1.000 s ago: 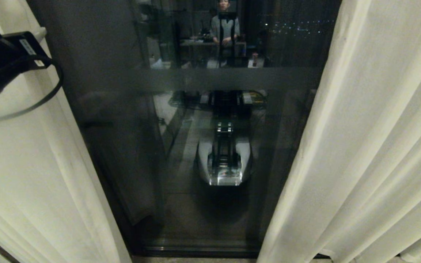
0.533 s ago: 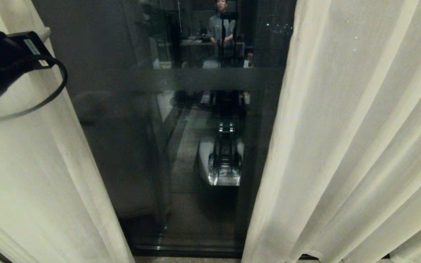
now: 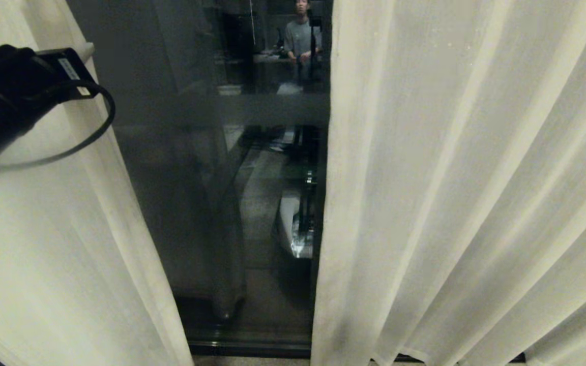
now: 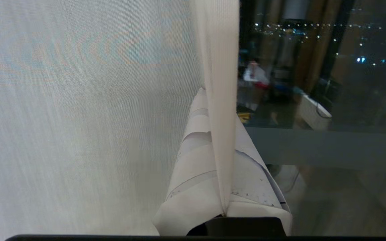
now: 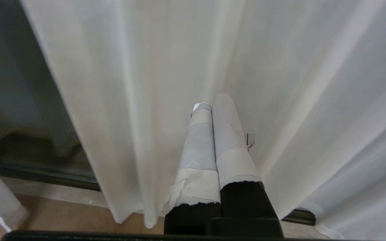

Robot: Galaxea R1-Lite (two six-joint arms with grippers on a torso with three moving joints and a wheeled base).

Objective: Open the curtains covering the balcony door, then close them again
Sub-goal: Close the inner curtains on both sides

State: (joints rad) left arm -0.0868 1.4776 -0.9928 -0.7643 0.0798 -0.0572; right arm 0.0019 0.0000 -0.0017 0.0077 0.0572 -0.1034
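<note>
Two cream curtains hang before the balcony door (image 3: pixel 196 178), a dark glass pane with a frosted band (image 3: pixel 262 109). The left curtain (image 3: pixel 44 229) fills the left side of the head view. My left gripper (image 3: pixel 87 51) is raised at its inner edge. In the left wrist view the gripper (image 4: pixel 213 100) is shut on the curtain's hemmed edge (image 4: pixel 221 67), which runs pinched between the taped fingers. The right curtain (image 3: pixel 450 178) covers the right half. My right gripper (image 5: pixel 212 102) hangs low in front of it, shut and empty.
The glass mirrors a person (image 3: pixel 300 35) and the robot's own base (image 3: pixel 295 229). The door's dark bottom frame (image 3: pixel 252 348) meets a pale sill and wooden floor (image 5: pixel 45 211). City lights (image 4: pixel 360 59) show through the glass.
The strip of bare glass between the curtains has narrowed. The right curtain's edge lies much further left in the head view; my left gripper and the left curtain's edge sit slightly further right.
</note>
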